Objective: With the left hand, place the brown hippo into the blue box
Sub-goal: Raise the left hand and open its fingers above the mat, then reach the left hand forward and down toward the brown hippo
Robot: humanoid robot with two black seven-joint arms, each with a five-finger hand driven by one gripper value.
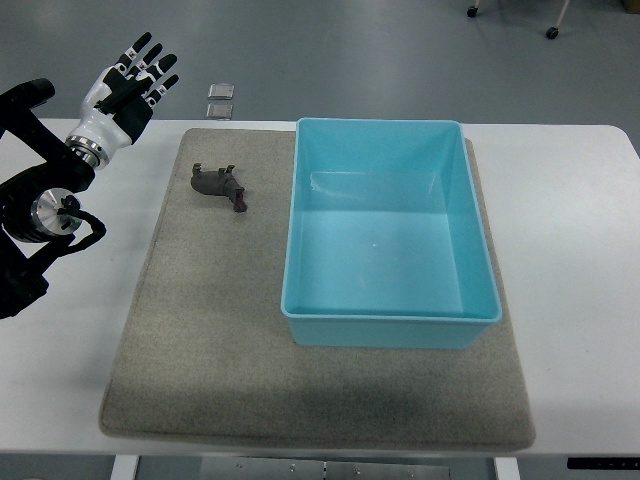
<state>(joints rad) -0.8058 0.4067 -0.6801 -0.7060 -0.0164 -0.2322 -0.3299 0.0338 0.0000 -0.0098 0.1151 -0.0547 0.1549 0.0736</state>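
Top view, single frame. Brown hippo [219, 185] lies on the grey felt mat [200, 340], in the mat's far-left area, just beside the left wall of the blue box [390, 325] but not touching it; a strip of bare mat separates the two. The toy looks tipped onto its side, with legs pointing away from the robot and the reddish snout end toward the box, though fine detail is too small to confirm. Blue box sits on the mat's right half, open top, interior bare, its right wall close to the mat's right edge. Mat lies on a white table [570, 250]. Left hand [128, 88] hovers at the table's far-left corner, off the mat and well apart from the hippo; fingers extended and slightly spread, holding nothing. Its black forearm and joint housings enter from the left edge of the picture, over the table's left margin. Between hand and hippo: only bare table surface and the mat's edge, nothing standing in the line. Between hippo and box interior: the box's left wall, which rises above the mat. Two small square plates [221, 101] lie on the floor just beyond the table's far edge, near the hand. Caster wheels [511, 22] are visible on the grey floor at top right.
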